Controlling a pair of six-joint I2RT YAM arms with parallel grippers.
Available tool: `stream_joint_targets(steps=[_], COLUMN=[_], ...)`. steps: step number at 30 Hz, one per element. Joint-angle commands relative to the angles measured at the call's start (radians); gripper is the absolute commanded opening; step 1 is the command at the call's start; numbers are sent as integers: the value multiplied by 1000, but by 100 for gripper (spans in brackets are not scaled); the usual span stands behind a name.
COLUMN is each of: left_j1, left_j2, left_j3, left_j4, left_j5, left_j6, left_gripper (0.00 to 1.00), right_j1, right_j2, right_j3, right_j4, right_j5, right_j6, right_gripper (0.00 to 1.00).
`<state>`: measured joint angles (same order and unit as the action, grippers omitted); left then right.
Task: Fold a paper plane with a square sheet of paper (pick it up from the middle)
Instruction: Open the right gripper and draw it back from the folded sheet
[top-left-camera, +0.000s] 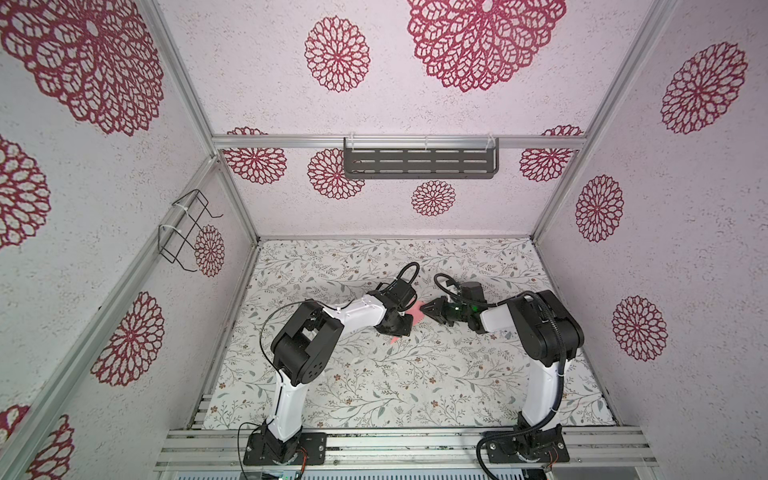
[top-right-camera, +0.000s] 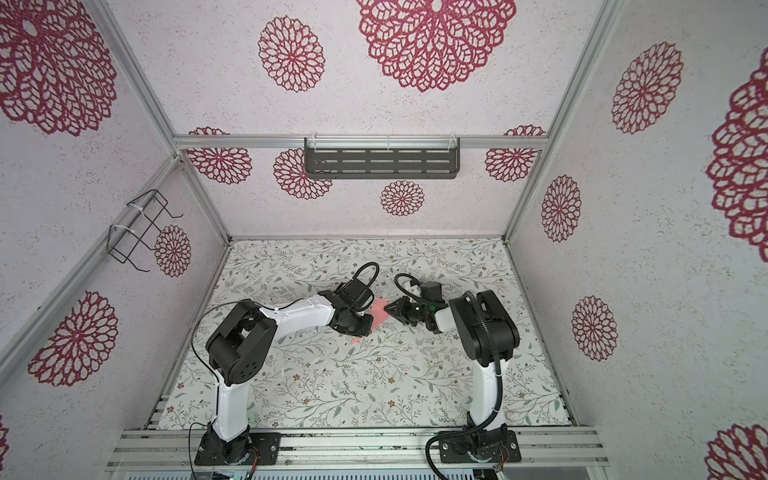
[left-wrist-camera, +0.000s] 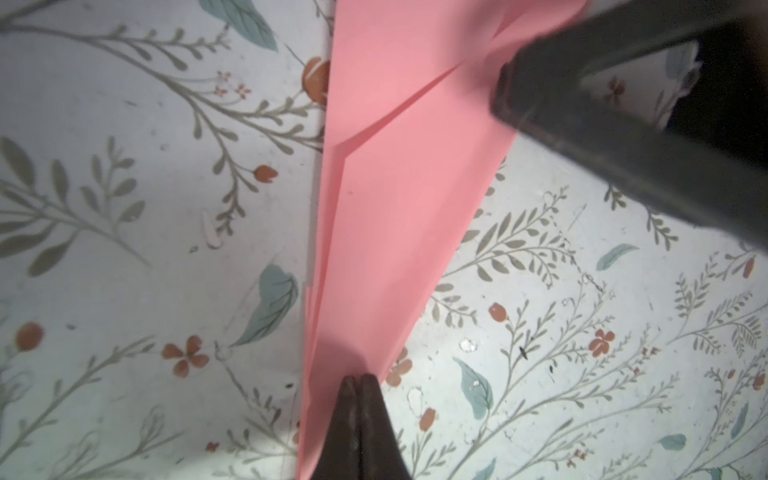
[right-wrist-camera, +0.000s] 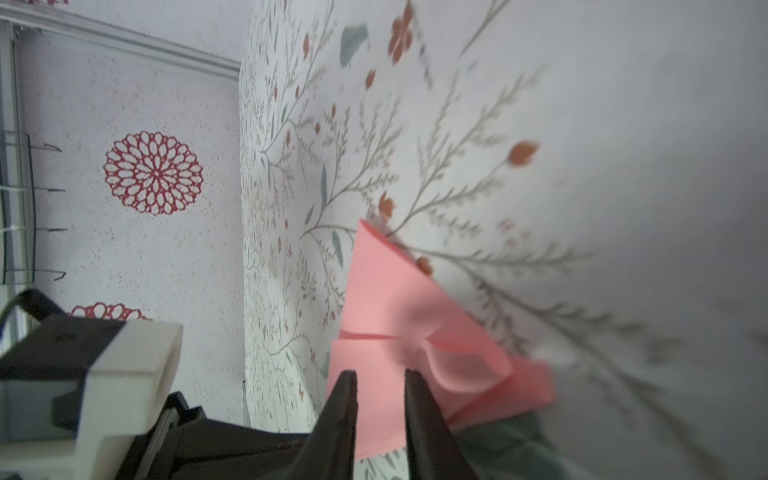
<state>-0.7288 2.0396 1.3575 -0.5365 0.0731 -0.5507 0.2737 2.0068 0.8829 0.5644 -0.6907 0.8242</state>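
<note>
The salmon-pink sheet of paper (left-wrist-camera: 399, 174) lies folded on the floral tabletop as a long tapering shape with layered creases. In both top views only small parts of it (top-left-camera: 417, 310) (top-right-camera: 379, 311) show between the two wrists. My left gripper (left-wrist-camera: 357, 379) is shut, its joined tips resting on top of the paper's narrow part. My right gripper (right-wrist-camera: 381, 376) stands slightly open at the paper's wide end (right-wrist-camera: 386, 291), where a flap curls up; the paper shows behind the gap. One of its dark fingers (left-wrist-camera: 602, 137) hangs over that end. In a top view the right gripper (top-left-camera: 424, 308) points left toward the left wrist.
The floral table cover (top-left-camera: 415, 386) fills the floor of the cell. A dark slotted shelf (top-left-camera: 419, 162) hangs on the back wall and a wire rack (top-left-camera: 187, 228) on the left wall. Both arm bases stand on the front aluminium rail (top-left-camera: 399, 446).
</note>
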Motion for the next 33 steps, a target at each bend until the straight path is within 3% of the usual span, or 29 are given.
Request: stream_joint_targets(steps=[1,9,16,23,33], left_j1=[-8,-11,-14,-14,-14], left_j2=[54,58,55,51,42], left_j3=[-20,-8,-9,-15,-28], left_j4=[-100,-102,-100,-97,-92], left_j5=[-23,-24,-31,-36,-33], left_j6=[5,11,10,3,-6], left_gripper=[0,0,0,0,0], right_j1=[-58,-115,-14,132,128], right_j2=[23,-102,-254,-162,-45], right_j3=[18,43,-47,-24,2], right_j4=[-69,-134,-162,-94,-48], right_j5=[94,132,124,116,155], right_j6=[-42,-142,-150,-73,-48], right_gripper=[25,25,20,1,0])
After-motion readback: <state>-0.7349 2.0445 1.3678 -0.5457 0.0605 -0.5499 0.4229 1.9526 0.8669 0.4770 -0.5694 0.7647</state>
